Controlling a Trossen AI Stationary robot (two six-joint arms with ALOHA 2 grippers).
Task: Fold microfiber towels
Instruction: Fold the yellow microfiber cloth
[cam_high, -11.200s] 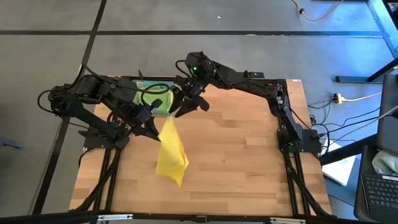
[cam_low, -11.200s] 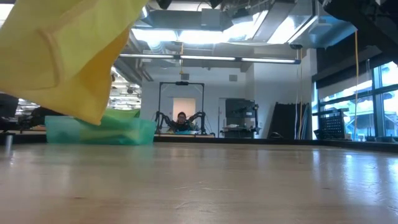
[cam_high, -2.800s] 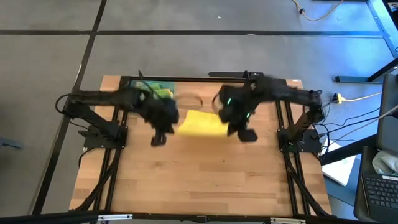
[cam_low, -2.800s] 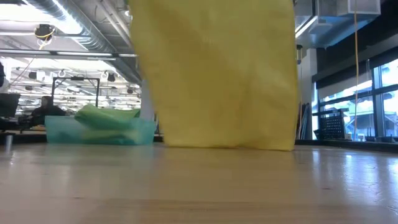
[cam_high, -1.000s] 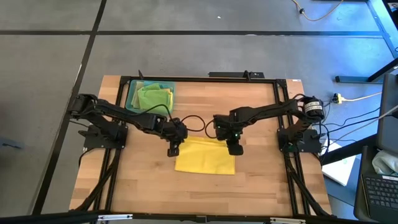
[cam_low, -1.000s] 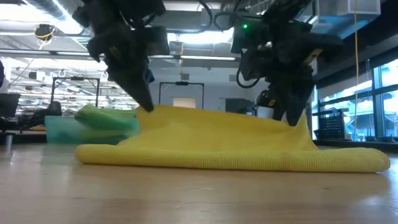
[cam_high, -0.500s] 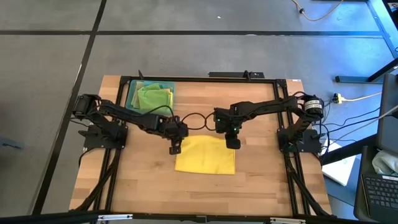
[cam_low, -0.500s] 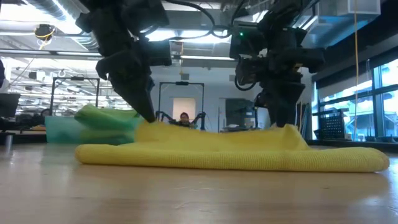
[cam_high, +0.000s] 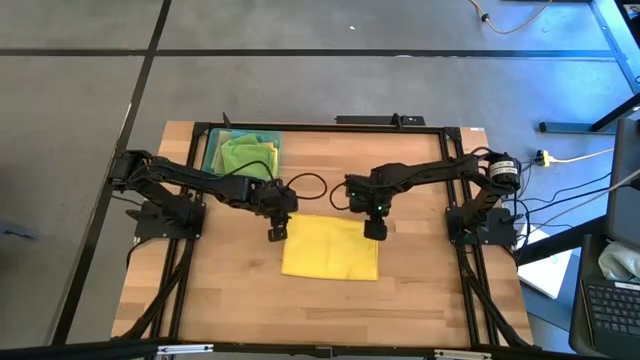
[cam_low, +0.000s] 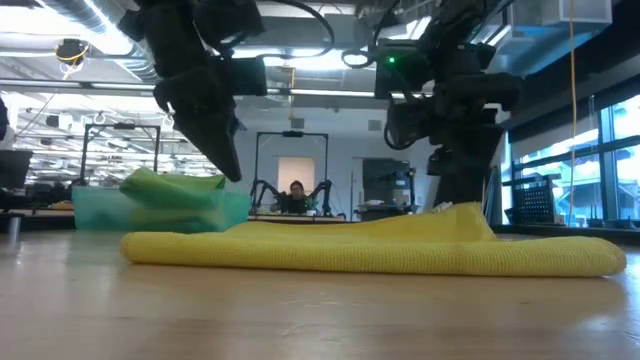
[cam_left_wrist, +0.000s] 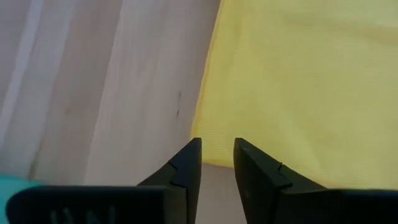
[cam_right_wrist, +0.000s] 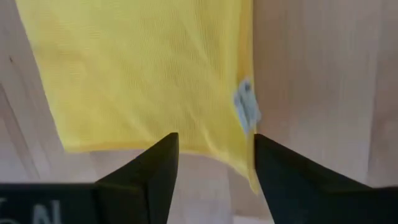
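A yellow towel (cam_high: 330, 247) lies folded flat on the wooden table, its fold toward the near edge (cam_low: 370, 260). My left gripper (cam_high: 277, 232) hangs open just above and outside the towel's far left corner (cam_left_wrist: 202, 134), clear of it in the low view (cam_low: 228, 170). My right gripper (cam_high: 375, 229) stands open over the far right corner (cam_right_wrist: 249, 171), near a small grey label (cam_right_wrist: 245, 107). That corner still stands up a little (cam_low: 455, 210). My right gripper points down over the towel's raised far right corner (cam_low: 455, 210) with nothing between its fingers; whether a fingertip (cam_low: 470, 200) still touches the cloth, I cannot tell.
A translucent teal tray (cam_high: 212, 150) at the table's far left holds green towels (cam_high: 248, 157), also seen in the low view (cam_low: 170, 190). Bare wood (cam_high: 330, 310) stretches toward the near edge. A person sits in the room behind (cam_low: 293, 195).
Both grippers have let go of the towel's far corners. The left gripper has lifted off, and the far left corner has dropped flat. The far edge, held up a second ago, has sunk onto the lower layer; only the far right corner stays slightly raised.
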